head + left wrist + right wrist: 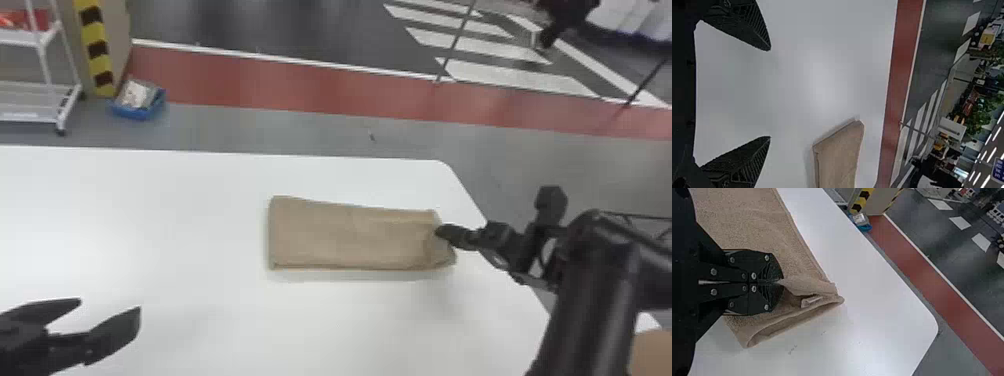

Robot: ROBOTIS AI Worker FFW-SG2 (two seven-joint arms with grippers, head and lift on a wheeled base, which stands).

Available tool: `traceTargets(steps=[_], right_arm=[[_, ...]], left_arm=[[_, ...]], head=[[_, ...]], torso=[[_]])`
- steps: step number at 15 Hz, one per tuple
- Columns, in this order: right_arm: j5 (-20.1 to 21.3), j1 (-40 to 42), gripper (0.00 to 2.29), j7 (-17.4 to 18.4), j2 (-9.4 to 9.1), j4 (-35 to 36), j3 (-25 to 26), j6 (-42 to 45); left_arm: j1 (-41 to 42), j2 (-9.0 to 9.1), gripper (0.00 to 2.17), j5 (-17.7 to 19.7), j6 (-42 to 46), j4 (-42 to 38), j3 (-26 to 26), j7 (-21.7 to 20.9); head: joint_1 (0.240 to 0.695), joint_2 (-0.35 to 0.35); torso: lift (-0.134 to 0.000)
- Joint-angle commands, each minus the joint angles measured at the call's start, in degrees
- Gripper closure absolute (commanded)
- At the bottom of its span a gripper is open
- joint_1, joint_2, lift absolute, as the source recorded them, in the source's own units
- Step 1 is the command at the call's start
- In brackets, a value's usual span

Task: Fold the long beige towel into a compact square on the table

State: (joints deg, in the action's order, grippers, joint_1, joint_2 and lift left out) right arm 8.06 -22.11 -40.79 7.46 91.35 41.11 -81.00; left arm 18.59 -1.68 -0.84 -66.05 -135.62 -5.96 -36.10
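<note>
Right tool (pixel 442 231) pinches towel (pixel 350 235) (nubbly, oblong).

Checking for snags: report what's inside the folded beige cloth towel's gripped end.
A small, flat, whitish tag peeks from the folds; the towel itself covers whatever lies deeper.

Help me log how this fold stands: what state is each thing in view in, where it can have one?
Beige towel: folded into a long strip, not yet a square; its right end is pinched.
Right pincer: shut on the towel's right end.
Left pincer: open, off the towel.
White tag: exposed at the pinched end.
Blue bin: on the floor, things inside.
White rack: standing, red item on a shelf.
</note>
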Motion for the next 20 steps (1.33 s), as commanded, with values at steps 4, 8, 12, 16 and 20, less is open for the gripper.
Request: traceTargets(steps=[4, 8, 12, 16, 20], right_arm=[[-2.26, -1.53, 1.2, -1.22, 2.38, 2.79, 3.1, -5.45], [-2.43, -0.21, 1.2, -0.87, 4.41, -2.66, 3.36, 0.7], [-1.03, -0.48, 1.2, -0.78, 4.05, -4.86, 0.11, 2.64], [-3.84, -1.09, 1.2, -2.1, 7.83, -0.03, 5.3, -5.1], [-2.43, -0.39, 1.2, -1.31, 7.92, -6.8, 6.7, 3.87]], left_arm=[[-0.58, 0.09, 0.08, -0.92, 0.0, 0.36, 0.24, 0.07], [-0.4, 0.27, 0.08, -0.92, 0.0, 0.71, 0.42, 0.07], [0.13, 0.36, 0.08, -0.92, 0.0, 0.54, 0.42, 0.16], [0.04, 0.27, 0.08, -1.27, 0.17, 0.71, 0.86, 0.33], [0.48, 0.36, 0.08, -1.27, 0.35, 0.54, 1.47, 0.16]], head=[[0.695, -0.321], [0.695, -0.35], [0.695, -0.35], [0.695, -0.35], [0.695, -0.35]], torso=[[-0.124], [-0.124], [-0.124], [-0.124], [-0.124]])
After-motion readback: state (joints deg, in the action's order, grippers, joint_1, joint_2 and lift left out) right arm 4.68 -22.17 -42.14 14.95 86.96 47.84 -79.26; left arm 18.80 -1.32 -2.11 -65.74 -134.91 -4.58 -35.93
